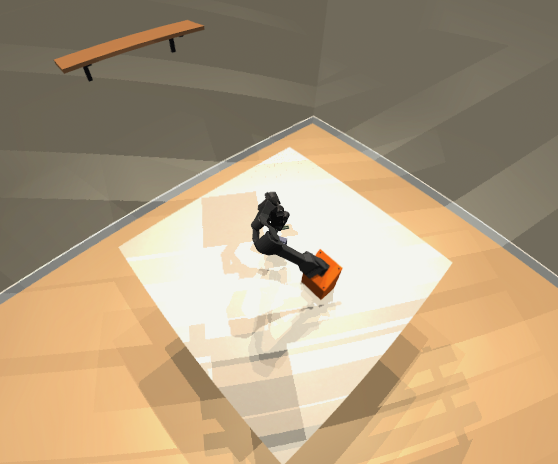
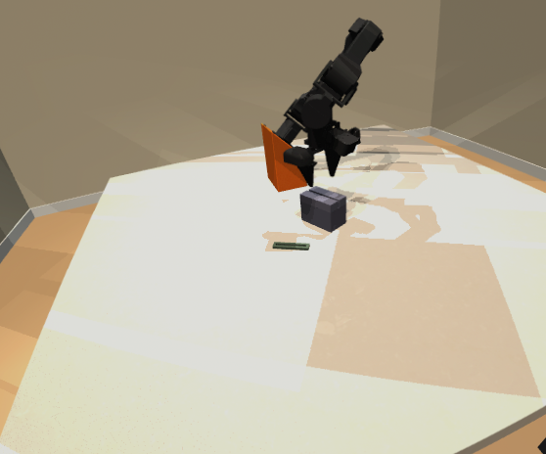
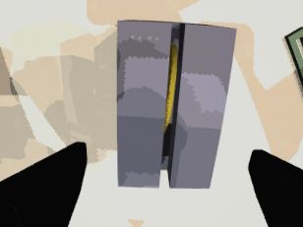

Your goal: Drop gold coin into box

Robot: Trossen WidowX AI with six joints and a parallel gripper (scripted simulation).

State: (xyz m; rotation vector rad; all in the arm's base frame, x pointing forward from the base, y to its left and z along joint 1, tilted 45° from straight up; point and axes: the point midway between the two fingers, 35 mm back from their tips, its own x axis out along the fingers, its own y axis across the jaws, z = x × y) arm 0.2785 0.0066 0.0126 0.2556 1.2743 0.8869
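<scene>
You had the gripper spread wide with nothing between its fingers, hanging directly above the grey box. In the wrist view the two dark fingertips stood well apart, one on either side of the box, clear of its walls. The gold coin sat edge-on inside the narrow slot in the box's lid; only a thin yellow strip of it showed down in the gap, so it was below the lid surface, though you could not tell how deep it lay. The dark-green holder lay flat in front of the box, near it but not touching, with no coin in it. Behind the box stood the orange base block from which the black arm rose and bent over the box.
</scene>
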